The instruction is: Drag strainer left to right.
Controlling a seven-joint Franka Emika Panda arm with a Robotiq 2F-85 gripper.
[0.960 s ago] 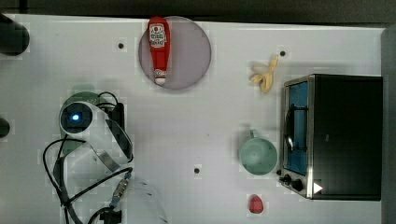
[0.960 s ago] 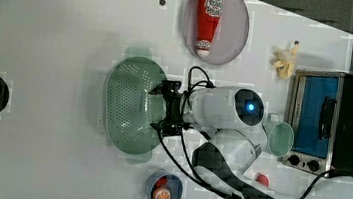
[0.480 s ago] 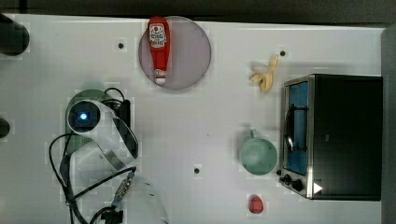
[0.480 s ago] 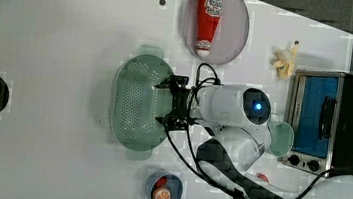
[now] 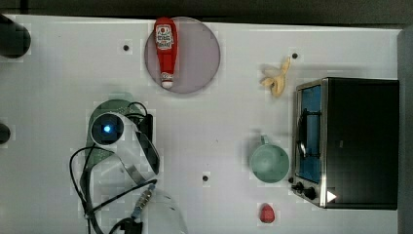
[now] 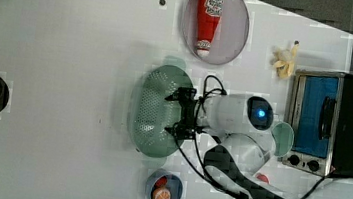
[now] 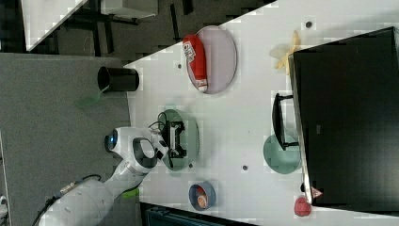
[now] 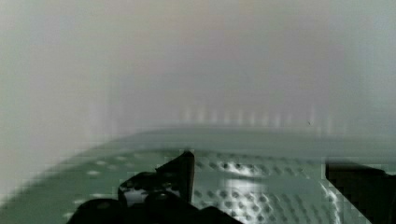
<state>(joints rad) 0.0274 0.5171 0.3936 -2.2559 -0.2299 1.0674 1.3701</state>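
The strainer (image 6: 153, 109) is a pale mint-green oval colander with many holes, lying on the white table left of centre in the left view. My gripper (image 6: 174, 114) reaches down into its bowl near the rim on the left view's right, open, with its black fingers spread wide and nothing between them. In the right view the gripper (image 7: 176, 139) sits over the strainer (image 7: 190, 134). In the top view the arm covers most of the strainer (image 5: 114, 106). The wrist view shows the holed bowl (image 8: 140, 156) close up, with one finger (image 8: 182, 170) at each side.
A ketchup bottle (image 5: 165, 48) lies on a purple plate (image 5: 199, 53) at the back. A green mug (image 5: 269, 163) stands beside the toaster oven (image 5: 350, 141), with a banana (image 5: 276, 78) behind and a small red object (image 5: 266, 213) in front. A blue bowl (image 6: 164, 191) sits near the strainer.
The gripper and the strainer have slid together toward the left view's right. In the top view the arm has moved right. The fingers stay spread.
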